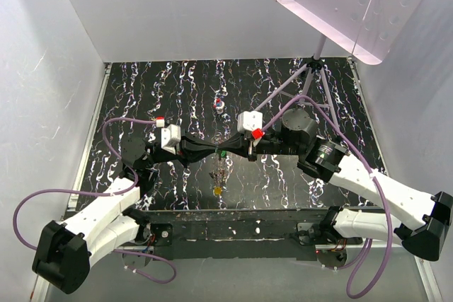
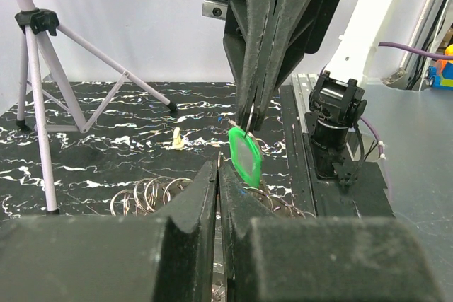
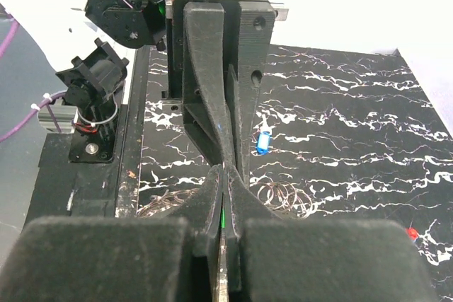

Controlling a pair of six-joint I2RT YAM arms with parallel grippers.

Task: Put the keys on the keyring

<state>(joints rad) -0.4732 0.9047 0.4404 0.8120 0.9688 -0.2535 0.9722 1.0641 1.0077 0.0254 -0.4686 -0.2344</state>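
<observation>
Left wrist view: right fingers (image 2: 267, 61) tight on green key (image 2: 245, 157), left fingers (image 2: 197, 199) slightly apart.

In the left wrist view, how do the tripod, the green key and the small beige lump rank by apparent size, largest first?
1. tripod
2. green key
3. beige lump
The key is nearer the camera, so its lead over the lump is unsure.
</observation>
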